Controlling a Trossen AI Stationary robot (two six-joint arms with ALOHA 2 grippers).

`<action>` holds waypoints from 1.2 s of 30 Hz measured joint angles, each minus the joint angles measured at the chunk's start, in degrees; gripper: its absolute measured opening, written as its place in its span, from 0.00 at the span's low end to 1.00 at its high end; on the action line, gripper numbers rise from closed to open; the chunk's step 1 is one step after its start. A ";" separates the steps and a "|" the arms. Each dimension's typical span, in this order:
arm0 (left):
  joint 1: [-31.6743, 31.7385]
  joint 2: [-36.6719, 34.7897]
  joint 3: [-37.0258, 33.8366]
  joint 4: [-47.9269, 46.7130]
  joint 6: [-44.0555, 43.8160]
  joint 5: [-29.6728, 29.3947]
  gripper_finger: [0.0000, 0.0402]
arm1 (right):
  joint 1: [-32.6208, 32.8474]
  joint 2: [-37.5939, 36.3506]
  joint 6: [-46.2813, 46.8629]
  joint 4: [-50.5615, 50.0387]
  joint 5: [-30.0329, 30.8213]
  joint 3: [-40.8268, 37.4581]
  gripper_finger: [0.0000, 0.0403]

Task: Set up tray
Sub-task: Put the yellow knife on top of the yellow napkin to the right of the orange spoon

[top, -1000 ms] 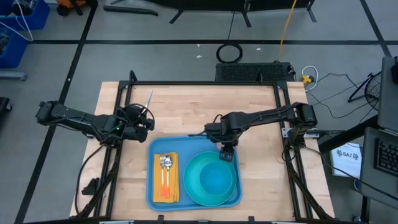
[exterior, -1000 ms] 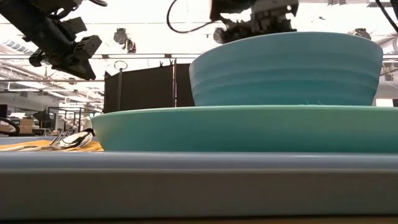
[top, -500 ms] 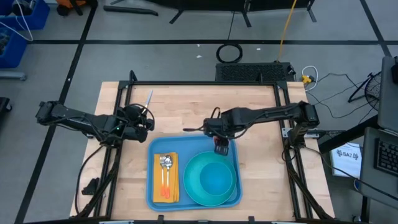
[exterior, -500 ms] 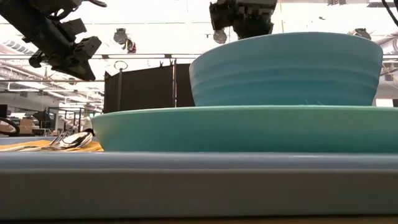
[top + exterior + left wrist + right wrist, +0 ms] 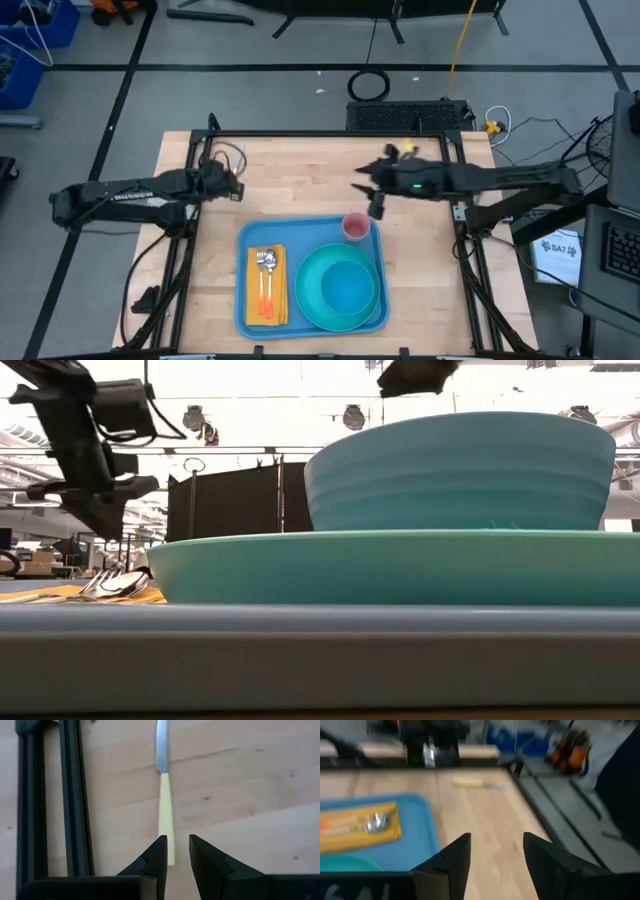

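Observation:
The light-blue tray [image 5: 252, 240] lies near the table's near edge. It holds a yellow napkin [image 5: 265, 285] with a spoon and an orange-handled fork, and a teal plate [image 5: 312, 305] with a teal bowl [image 5: 348, 285] in it. A pink cup [image 5: 355, 227] stands on its base in the tray's far right corner. A knife [image 5: 166, 815] with a pale yellow handle lies flat on the wood beside the left frame rail. My left gripper [image 5: 177, 854] hangs over the handle's end, pointing down, narrowly open. My right gripper [image 5: 375, 203] is open, in the air beyond the cup.
Black frame rails [image 5: 70, 795] run along the table's left and right sides, one close beside the knife. Bare wood [image 5: 300, 170] lies between the tray and the far edge. In the low view the tray rim [image 5: 300, 650], plate and bowl [image 5: 460, 470] fill the foreground.
My right gripper has let go of the pink cup in the tray's far right corner, risen and drawn back toward the table's far right. The cup stands free. My left gripper has moved lower over the knife and tipped downward.

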 joint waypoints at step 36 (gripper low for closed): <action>27.56 22.99 6.28 7.76 19.93 24.01 0.21 | -1.18 -25.02 -2.12 20.25 -2.01 -28.73 0.42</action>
